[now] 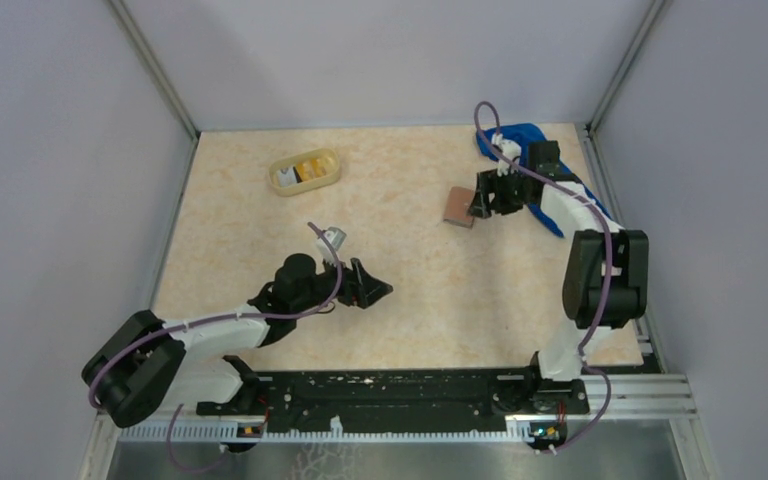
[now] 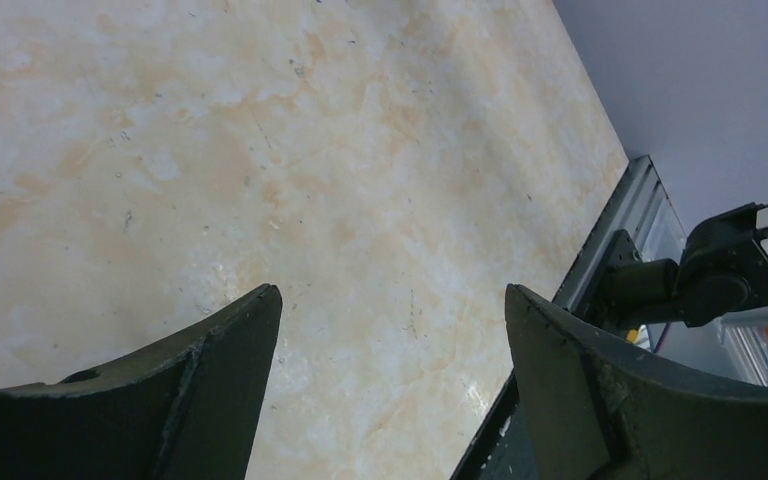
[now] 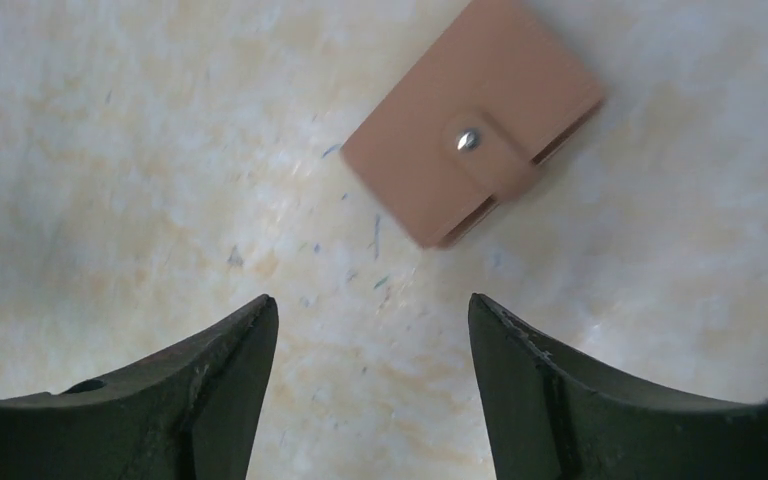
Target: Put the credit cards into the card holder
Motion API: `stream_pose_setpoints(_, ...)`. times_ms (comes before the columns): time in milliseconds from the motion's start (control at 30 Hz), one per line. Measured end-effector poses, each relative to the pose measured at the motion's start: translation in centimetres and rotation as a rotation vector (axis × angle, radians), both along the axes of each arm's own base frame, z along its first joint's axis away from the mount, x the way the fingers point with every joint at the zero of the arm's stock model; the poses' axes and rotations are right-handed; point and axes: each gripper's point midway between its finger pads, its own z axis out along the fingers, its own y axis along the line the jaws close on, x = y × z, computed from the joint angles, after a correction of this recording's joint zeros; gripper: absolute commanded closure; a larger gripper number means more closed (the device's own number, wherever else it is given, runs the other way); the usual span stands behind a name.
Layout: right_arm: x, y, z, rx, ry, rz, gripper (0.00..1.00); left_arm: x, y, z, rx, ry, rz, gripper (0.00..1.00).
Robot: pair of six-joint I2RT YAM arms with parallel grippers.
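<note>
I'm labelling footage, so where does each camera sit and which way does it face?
Top external: above and behind, looking down on the table; left arm and right arm show.
Left wrist: faces the table; open left gripper shows.
Right wrist: faces the card holder; open right gripper shows.
Shared: top and right wrist see the card holder.

Beige marbled table (image 1: 430, 300), closed tan card holder (image 1: 459, 207), pale yellow oval tray (image 1: 334, 170), blue cloth (image 1: 526, 134) at far right corner

Marbled beige table (image 1: 440, 300), grey walls (image 1: 60, 150)
</note>
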Motion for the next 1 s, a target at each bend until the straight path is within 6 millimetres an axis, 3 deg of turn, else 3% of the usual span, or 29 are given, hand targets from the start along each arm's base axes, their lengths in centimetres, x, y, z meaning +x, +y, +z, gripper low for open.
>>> stream_pose_setpoints(100, 4.2, -0.6, 0.4, 0.029, -0.002, -0.131, 0.29, 0.5, 0.2, -0.1, 0.009, -0.015, 0.024, 0.11)
stream_pose_setpoints(200, 8.0, -0.5, -1.3, 0.069, 0.048, -0.226, 0.32, 0.8, 0.4, -0.2, 0.016, -0.021, 0.043, 0.11)
stream_pose_setpoints(333, 10.1, -0.5, -4.6, 0.09, 0.142, -0.298, 0.39, 0.8, 0.7, -0.1, 0.017, -0.028, 0.053, 0.11)
stream_pose_setpoints(467, 10.2, -0.3, -6.3, 0.101, 0.201, -0.325, 0.51, 0.4, 1.3, -0.2, 0.018, -0.03, 0.062, 0.12)
stream_pose_setpoints(667, 9.9, 0.8, -6.1, 0.143, 0.224, -0.277, 0.77, -0.1, 1.8, -0.2, 0.008, -0.036, 0.064, 0.12)
stream_pose_setpoints(767, 9.1, 1.8, -6.1, 0.155, 0.239, -0.225, 0.85, -0.4, 1.9, -0.4, 0.003, -0.034, 0.06, 0.13)
stream_pose_setpoints(867, 7.7, 3.6, -6.3, 0.16, 0.256, -0.15, 0.89, -0.6, 1.8, -0.9, -0.004, -0.022, 0.053, 0.13)
stream_pose_setpoints(1000, 4.0, 6.9, -6.9, 0.166, 0.295, -0.019, 0.92, -0.7, 1.4, -1.9, -0.014, 0.016, 0.047, 0.13)
